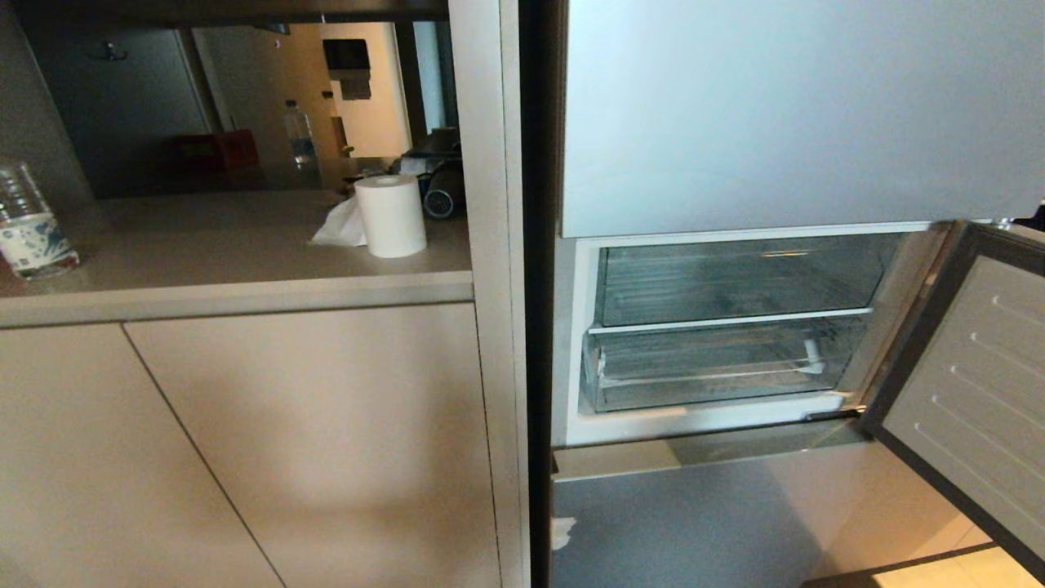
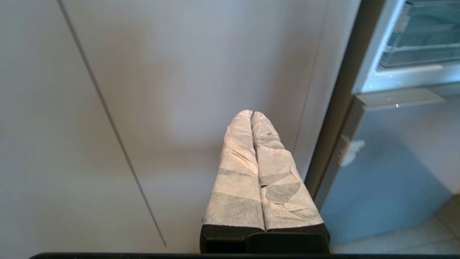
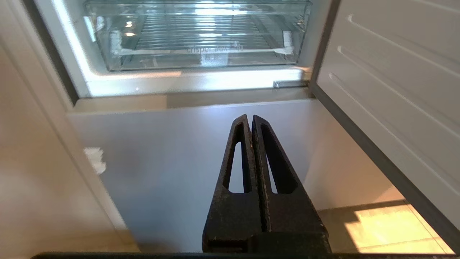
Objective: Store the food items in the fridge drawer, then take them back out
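while neither arm shows in the head view, the left claw (image 2: 251,114) hangs low before the beige cabinet door (image 2: 161,90), its paper-wrapped fingers (image 2: 239,172) pressed together on nothing. up and off toward the fridge side of it sits the fridge drawer (image 1: 714,363), pushed into the open compartment, its long axis running across the opening. the right claw (image 3: 251,117) is the nearer one: its black fingers (image 3: 237,162) are also pressed together and empty, and the drawer (image 3: 201,46) lies straight ahead of and above its tips, beyond the closed lower door (image 3: 201,144). clear plastic, a ribbed floor and a tall see-through front wall; nothing red shows inside it, and no food items appear in any view. further right, the opened fridge door (image 1: 971,400) stands close beside the right claw.
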